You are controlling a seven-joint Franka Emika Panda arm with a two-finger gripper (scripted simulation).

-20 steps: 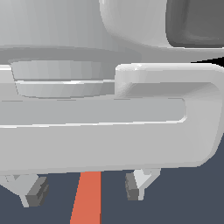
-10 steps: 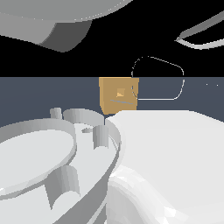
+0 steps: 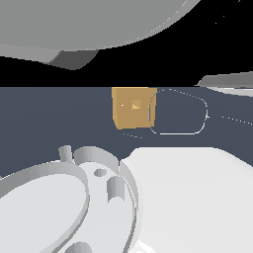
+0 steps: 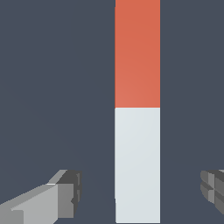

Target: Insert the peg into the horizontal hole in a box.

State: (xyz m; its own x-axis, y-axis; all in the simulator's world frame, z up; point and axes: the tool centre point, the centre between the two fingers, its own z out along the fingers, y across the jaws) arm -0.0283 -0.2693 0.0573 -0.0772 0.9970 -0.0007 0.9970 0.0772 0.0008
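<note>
Wrist view showed the peg (image 4: 137,109) lying flat on the dark grey floor (image 4: 52,78), a long square bar, 1 half orange-red and 1 half white. The white half sat between the 2 fingers (image 4: 65,194) of the gripper (image 4: 140,192), which stood wide apart, released, with clear floor showing between each pad and the peg. No contact with the peg was visible. The peg ran straight along the picture's length, its orange end pointing away from the fingers.

Exterior view was mostly blocked by pale grey arm links (image 3: 148,207) close to the camera, filling the lower part and the upper edge. Behind them, on the same dark floor, stood the box (image 3: 133,114), tan and cube-shaped, upright, near the middle of the frame. The hole (image 3: 136,104) appeared as a small brighter square in the middle of its facing side. Neither peg nor gripper could be seen in that view, so how far the peg lay from the box could not be told.
</note>
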